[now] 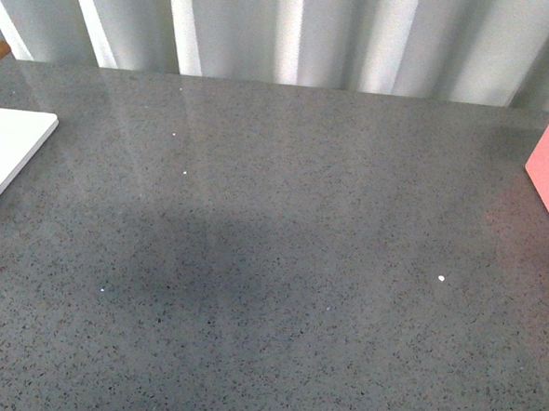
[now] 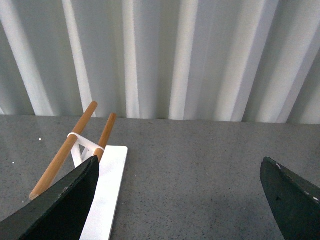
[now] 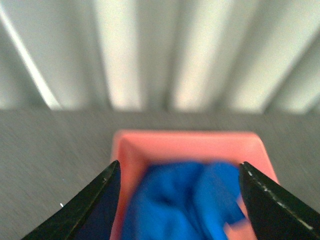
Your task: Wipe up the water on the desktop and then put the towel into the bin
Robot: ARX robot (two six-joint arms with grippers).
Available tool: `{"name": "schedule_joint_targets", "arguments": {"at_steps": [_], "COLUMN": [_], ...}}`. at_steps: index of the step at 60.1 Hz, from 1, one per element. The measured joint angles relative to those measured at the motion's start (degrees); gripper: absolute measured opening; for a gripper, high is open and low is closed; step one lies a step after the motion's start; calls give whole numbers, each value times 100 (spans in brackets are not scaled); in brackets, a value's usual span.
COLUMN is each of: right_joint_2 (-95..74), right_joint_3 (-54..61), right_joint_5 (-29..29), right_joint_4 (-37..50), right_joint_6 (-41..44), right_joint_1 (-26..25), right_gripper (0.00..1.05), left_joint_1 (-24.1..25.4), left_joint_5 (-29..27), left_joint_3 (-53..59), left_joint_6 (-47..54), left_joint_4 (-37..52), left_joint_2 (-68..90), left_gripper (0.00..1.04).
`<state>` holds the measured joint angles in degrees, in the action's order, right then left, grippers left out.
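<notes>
Spread wide and empty, the right gripper (image 3: 180, 200) hangs directly over the bright blue ribbed towel (image 3: 185, 205), which lies bunched inside the pink plastic bin (image 3: 190, 142), while the left gripper (image 2: 180, 200), jaws apart too, hovers far off, well short of the flat white board (image 2: 107, 195)

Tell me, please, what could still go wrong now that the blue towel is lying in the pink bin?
1. The right gripper hangs open right over the towel in the pink bin; a fold may catch a finger as the arm withdraws.
2. The right wrist view is blurred, so I cannot tell whether the towel is fully inside.
3. The left gripper is still and well short of the white rack, so it is unlikely to bump it.
</notes>
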<state>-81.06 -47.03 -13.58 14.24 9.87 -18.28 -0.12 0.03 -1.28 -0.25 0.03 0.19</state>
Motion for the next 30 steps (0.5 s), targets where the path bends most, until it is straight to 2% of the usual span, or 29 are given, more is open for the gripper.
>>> {"name": "schedule_joint_targets", "arguments": {"at_steps": [3, 7, 12, 19, 30], "right_joint_2": [365, 728, 1099, 1617, 2332], "right_joint_3": [911, 1491, 1987, 2815, 3445], "right_joint_5": [-192, -111, 59, 356, 603], "right_joint_4": [1735, 2638, 2966, 3064, 3051], "right_joint_6": [-448, -662, -778, -835, -866], "right_joint_1": [190, 367, 533, 813, 1106], "right_gripper": [59, 46, 32, 3, 3], "left_joint_1": [0, 0, 0, 0, 0], "left_joint_5": [0, -2, -9, -2, -4], "left_joint_3": [0, 0, 0, 0, 0], "left_joint_6": [0, 0, 0, 0, 0], "left_joint_4": [0, 0, 0, 0, 0], "left_joint_2": [-2, 0, 0, 0, 0], "left_gripper": [98, 98, 98, 98, 98]}}
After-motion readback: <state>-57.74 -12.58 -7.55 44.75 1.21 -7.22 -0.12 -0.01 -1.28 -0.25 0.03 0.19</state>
